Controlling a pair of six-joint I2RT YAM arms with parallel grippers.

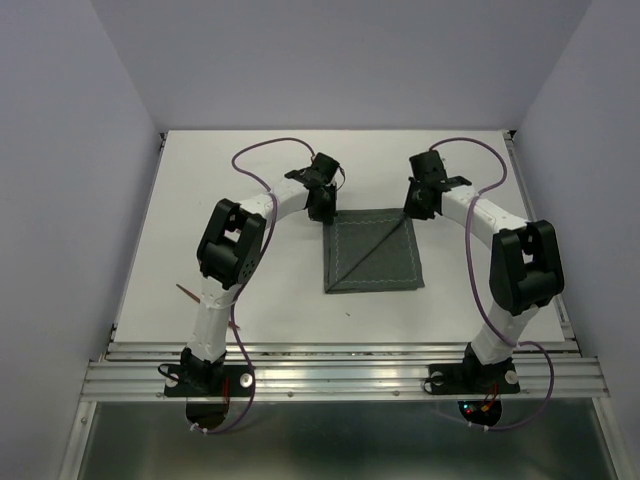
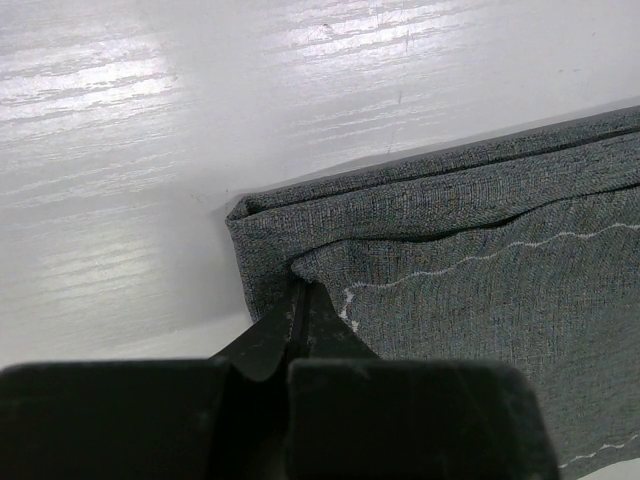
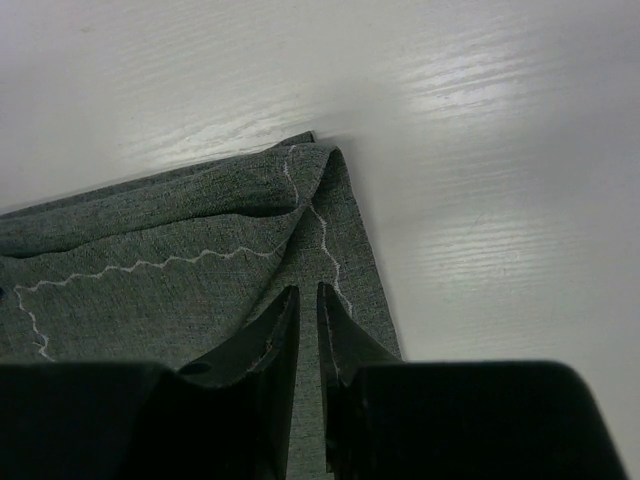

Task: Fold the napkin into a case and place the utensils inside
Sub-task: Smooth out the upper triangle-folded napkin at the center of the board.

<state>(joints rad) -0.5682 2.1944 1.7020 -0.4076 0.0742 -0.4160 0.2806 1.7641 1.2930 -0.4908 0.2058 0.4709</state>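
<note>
Napkin (image 1: 372, 250): lies folded flat mid-desk (image 1: 270, 300). Left claw (image 2: 298, 298): pinches shut on its far left corner. Right claw (image 3: 308, 297): sits at far right corner, jaws a slit apart.

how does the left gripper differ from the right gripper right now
The left gripper is shut tight, pinching the napkin; the right gripper shows a narrow gap between its fingers. The left gripper sits at the far left corner, the right gripper at the far right. Only the left reaches down onto the napkin's far edge; the right hovers above it.
</note>
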